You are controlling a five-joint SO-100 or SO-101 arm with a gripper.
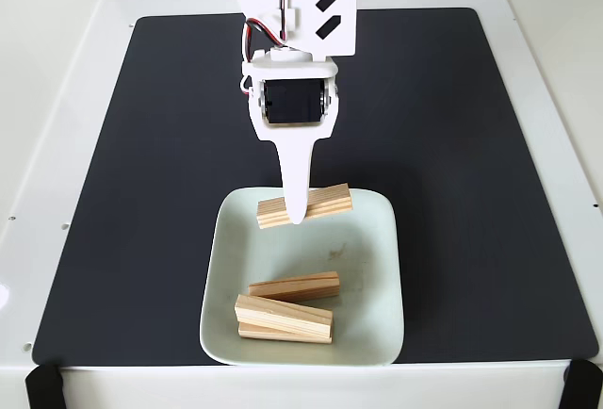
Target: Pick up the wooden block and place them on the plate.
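**Fourth block over plate, release pending**

Fixed view: the gripper [296, 213] was seen hanging above the far part of the plate [377, 268], which sat at the near edge of the black mat [471, 145], approx. centre of the white table [57, 70]. A held block [325, 204] was seen crosswise at the white finger tip, slightly tilted, right end higher, over the plate's far rim area. The finger was seen in front of the block's middle; the jaws appeared closed on it, tho the 2nd finger was hidden behind, so the grip was judged, not seen outright. Whether the block was touching the plate or just above it couldn't be told.

Three more blocks were seen lying in the plate's near half: an upper block [294, 286] by itself, a top block [283, 316] resting angled on a bottom block [273, 333].

Progress, as judged: three blocks done, the 4th w/ only release left. No blocks were seen on the mat. Opening the jaws and lifting clear was judged the remaining work.
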